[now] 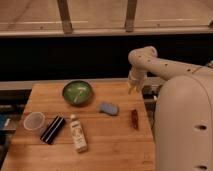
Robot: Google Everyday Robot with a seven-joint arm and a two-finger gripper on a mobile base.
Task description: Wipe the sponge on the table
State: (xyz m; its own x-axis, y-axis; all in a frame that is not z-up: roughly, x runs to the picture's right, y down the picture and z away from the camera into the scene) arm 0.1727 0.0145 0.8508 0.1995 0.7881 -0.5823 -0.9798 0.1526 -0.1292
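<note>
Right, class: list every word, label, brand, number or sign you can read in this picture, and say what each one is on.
No text can be read.
White bottle lying on the table: faint marks on its side, too blurred to read.
Black packet: no readable print.
Sponge, green bowl and gripper, which hangs above the table's far right edge: no text seen.

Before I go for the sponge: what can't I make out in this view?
Camera view:
- Table front right corner: hidden behind the robot's body.
- Bottle label: too small to read.
- Reddish-brown item right of the sponge: unidentifiable.
- End effector over the table's back right edge: height above the wood unclear.
</note>
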